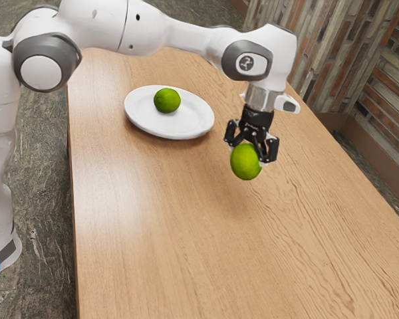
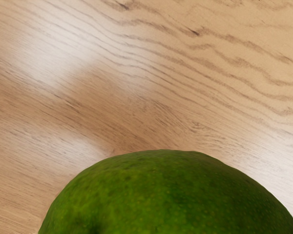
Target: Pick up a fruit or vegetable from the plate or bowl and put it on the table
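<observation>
My gripper [image 1: 250, 154] is shut on a green lime [image 1: 245, 163], holding it above the wooden table [image 1: 166, 232], off to the exterior view's right of the white plate [image 1: 136, 118]. A soft shadow lies on the wood below the fruit. In the wrist view the held lime [image 2: 171, 195] looms large and round, with the table [image 2: 146, 73] beyond it. A second green lime [image 1: 167, 100] rests on the plate.
Bare wood surrounds the plate and extends toward the exterior view's bottom. A brick wall [image 1: 359, 60] stands past the table's far edge on the exterior view's right.
</observation>
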`<action>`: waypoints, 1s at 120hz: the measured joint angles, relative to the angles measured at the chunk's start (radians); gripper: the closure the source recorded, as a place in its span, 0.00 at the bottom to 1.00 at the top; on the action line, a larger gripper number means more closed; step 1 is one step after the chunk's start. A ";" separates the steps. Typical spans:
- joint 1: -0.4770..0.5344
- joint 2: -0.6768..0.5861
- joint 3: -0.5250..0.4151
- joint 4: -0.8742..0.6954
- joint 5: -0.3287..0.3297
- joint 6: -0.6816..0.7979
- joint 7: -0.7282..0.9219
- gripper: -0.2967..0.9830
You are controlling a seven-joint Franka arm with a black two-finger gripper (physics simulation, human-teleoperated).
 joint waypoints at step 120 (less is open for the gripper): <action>0.010 -0.035 -0.003 0.257 0.139 -0.054 -0.946 0.23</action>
